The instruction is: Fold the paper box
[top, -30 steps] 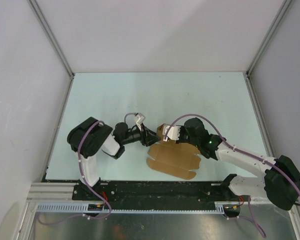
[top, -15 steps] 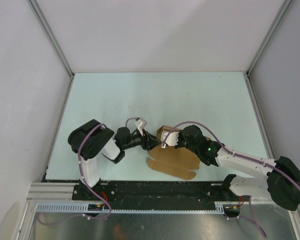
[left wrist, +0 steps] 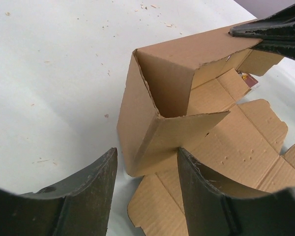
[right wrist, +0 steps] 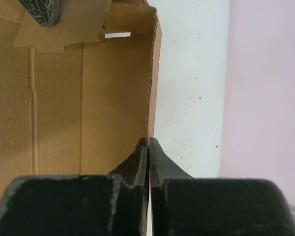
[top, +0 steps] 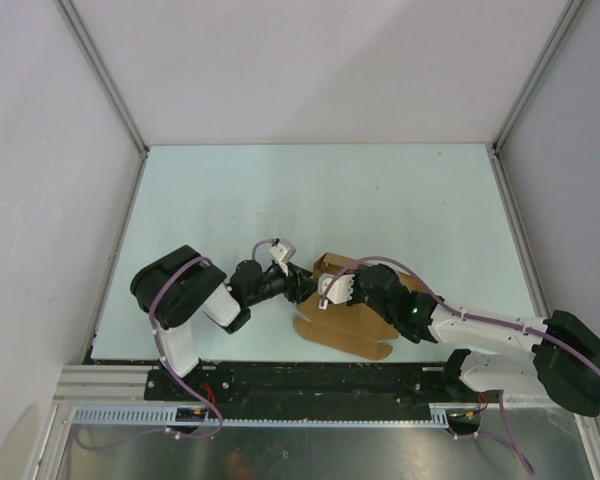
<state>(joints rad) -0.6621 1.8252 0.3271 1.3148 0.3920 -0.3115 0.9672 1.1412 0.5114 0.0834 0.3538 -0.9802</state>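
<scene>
R fingers (right wrist: pixel 132 167) pinched shut on paper box (right wrist: pixel 88 98) wall; L fingers (left wrist: pixel 83 196) part-open astride box corner.

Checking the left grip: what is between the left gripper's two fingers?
The raised corner of the box stands between the fingers of the left gripper, shown in the left wrist view; whether they pinch it is unclear.

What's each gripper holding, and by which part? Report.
The right gripper pinches the paper box by an upright wall's edge. The left gripper stands open around a corner, gripping nothing.
</scene>
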